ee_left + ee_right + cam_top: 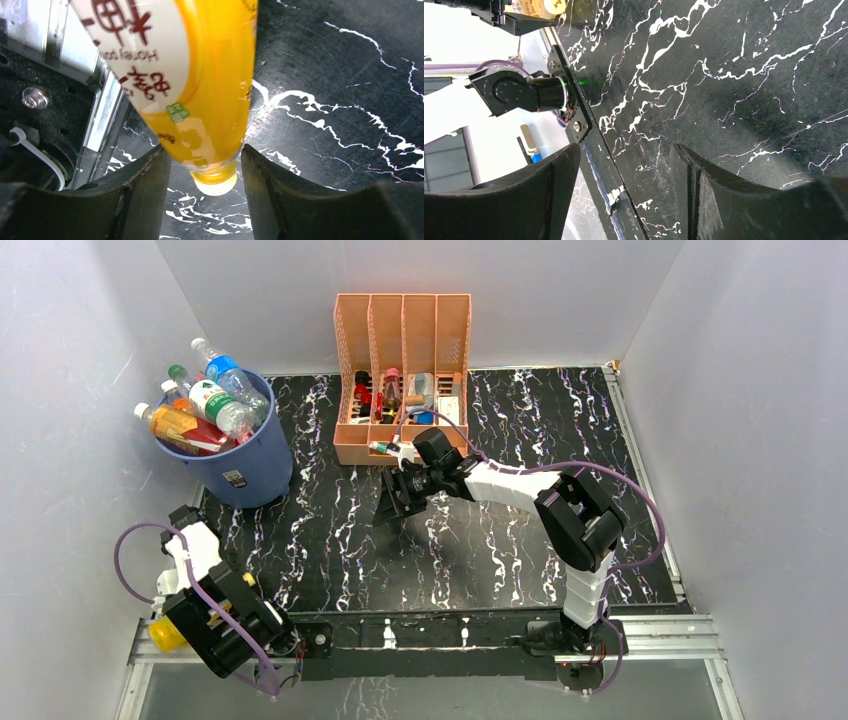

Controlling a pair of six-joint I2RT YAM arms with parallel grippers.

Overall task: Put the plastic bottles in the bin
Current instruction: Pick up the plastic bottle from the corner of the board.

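The blue bin stands at the back left and holds several plastic bottles that stick out above its rim. My left gripper is at the near left corner. It is shut on a yellow juice bottle, with its fingers pressed on the bottle's shoulder and the cap pointing back between them. That bottle shows in the top view beside the left arm, past the table's near edge. My right gripper hangs over the middle of the table. It is open and empty in the right wrist view.
A peach slotted organizer with small items stands at the back centre. One small item lies just in front of it, near my right gripper. A metal rail runs along the near edge. Grey walls close in the sides.
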